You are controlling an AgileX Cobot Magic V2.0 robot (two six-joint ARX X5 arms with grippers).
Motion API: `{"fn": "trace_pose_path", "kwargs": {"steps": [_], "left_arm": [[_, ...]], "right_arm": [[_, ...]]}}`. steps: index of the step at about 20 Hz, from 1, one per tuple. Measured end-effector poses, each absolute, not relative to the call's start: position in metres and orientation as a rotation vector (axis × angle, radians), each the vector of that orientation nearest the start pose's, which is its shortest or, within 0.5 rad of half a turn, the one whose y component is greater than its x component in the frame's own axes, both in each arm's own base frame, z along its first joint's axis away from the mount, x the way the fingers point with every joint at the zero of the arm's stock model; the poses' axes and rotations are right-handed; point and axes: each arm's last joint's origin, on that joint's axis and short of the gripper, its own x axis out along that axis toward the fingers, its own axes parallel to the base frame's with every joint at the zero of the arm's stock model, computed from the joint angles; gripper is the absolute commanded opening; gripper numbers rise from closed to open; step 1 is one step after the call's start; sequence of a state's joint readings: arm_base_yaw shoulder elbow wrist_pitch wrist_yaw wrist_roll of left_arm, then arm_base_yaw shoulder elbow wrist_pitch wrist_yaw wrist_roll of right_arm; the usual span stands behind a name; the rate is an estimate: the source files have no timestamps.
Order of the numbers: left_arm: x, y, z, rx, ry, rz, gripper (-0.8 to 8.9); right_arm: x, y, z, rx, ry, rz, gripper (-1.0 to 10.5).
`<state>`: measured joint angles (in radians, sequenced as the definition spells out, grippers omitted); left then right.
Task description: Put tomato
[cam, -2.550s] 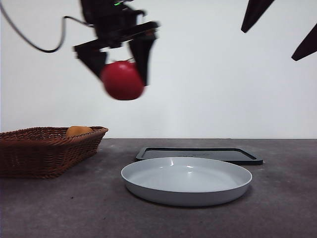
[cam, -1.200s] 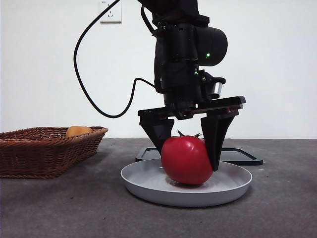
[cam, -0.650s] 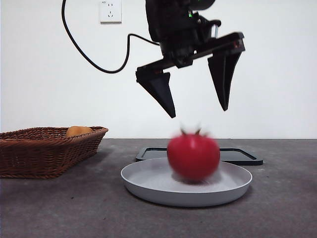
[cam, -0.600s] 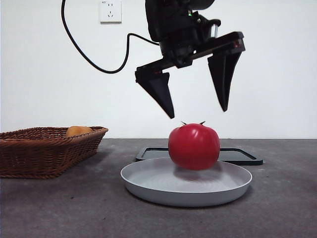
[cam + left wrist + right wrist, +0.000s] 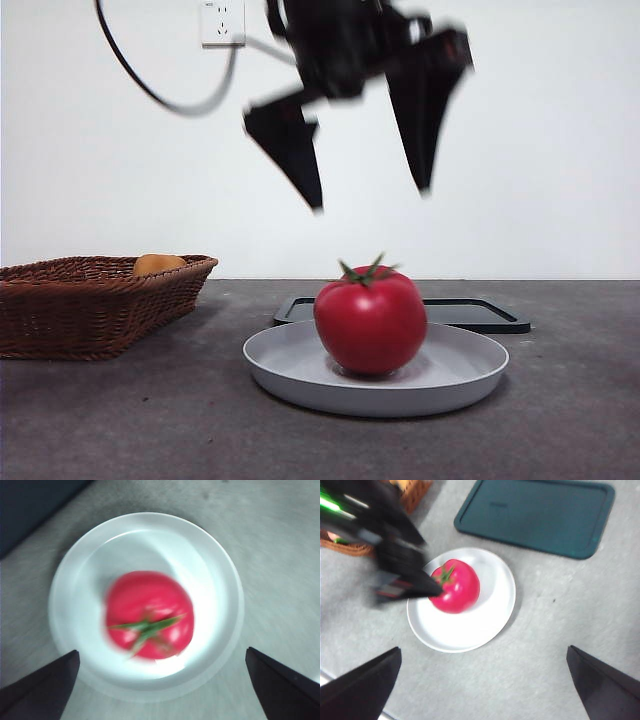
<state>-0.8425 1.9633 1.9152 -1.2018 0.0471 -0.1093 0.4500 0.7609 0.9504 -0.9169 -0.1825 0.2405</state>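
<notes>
The red tomato (image 5: 371, 319) with its green stem sits in the white plate (image 5: 470, 375) at the table's middle. It also shows in the left wrist view, tomato (image 5: 149, 614) on the plate (image 5: 220, 570), and in the right wrist view, tomato (image 5: 456, 586) on the plate (image 5: 495, 610). My left gripper (image 5: 368, 200) hangs open well above the tomato, apart from it, blurred by motion; its jaws (image 5: 160, 690) frame the plate from above. My right gripper (image 5: 480, 690) is open high over the table, holding nothing.
A brown wicker basket (image 5: 95, 300) with an orange-yellow fruit (image 5: 158, 264) stands at the left. A dark flat tray (image 5: 470, 312) lies behind the plate; the tray (image 5: 540, 515) shows beyond the plate in the right wrist view. A black cable loops above.
The left gripper brought the tomato down into the plate, opened and let go, then rose and shifted slightly left. The tomato rocked and settled in the plate.
</notes>
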Motion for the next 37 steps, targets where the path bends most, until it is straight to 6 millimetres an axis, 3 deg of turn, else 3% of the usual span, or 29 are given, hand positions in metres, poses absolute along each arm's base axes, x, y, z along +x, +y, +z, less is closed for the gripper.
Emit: {"fn": "trace_pose_path", "kwargs": {"steps": [3,5,13,21,29,32,37], "left_arm": [[0.244,-0.273,0.341,0.437,1.19,-0.701,5.31],[0.238,-0.262,0.35,0.438,1.183,-0.7,5.31],[0.185,-0.203,0.343,0.376,1.07,-0.719,5.31],[0.133,-0.147,0.323,0.23,0.928,-0.716,5.31],[0.117,-0.129,0.334,0.164,0.864,-0.718,5.31],[0.117,-0.128,0.334,0.16,0.86,-0.718,5.31],[0.116,-0.128,0.335,0.159,0.859,-0.718,5.31]], "right_arm": [[0.131,0.071,0.318,0.132,0.885,0.559,5.8],[0.144,0.079,0.311,0.139,0.921,0.585,5.9],[0.206,0.127,0.273,0.075,1.054,0.64,6.0],[0.259,0.189,0.254,-0.056,1.125,0.652,7.3],[0.278,0.212,0.205,-0.117,1.217,0.627,7.6],[0.281,0.216,0.201,-0.13,1.199,0.615,6.7],[0.282,0.216,0.2,-0.147,1.187,0.585,6.7]]}}
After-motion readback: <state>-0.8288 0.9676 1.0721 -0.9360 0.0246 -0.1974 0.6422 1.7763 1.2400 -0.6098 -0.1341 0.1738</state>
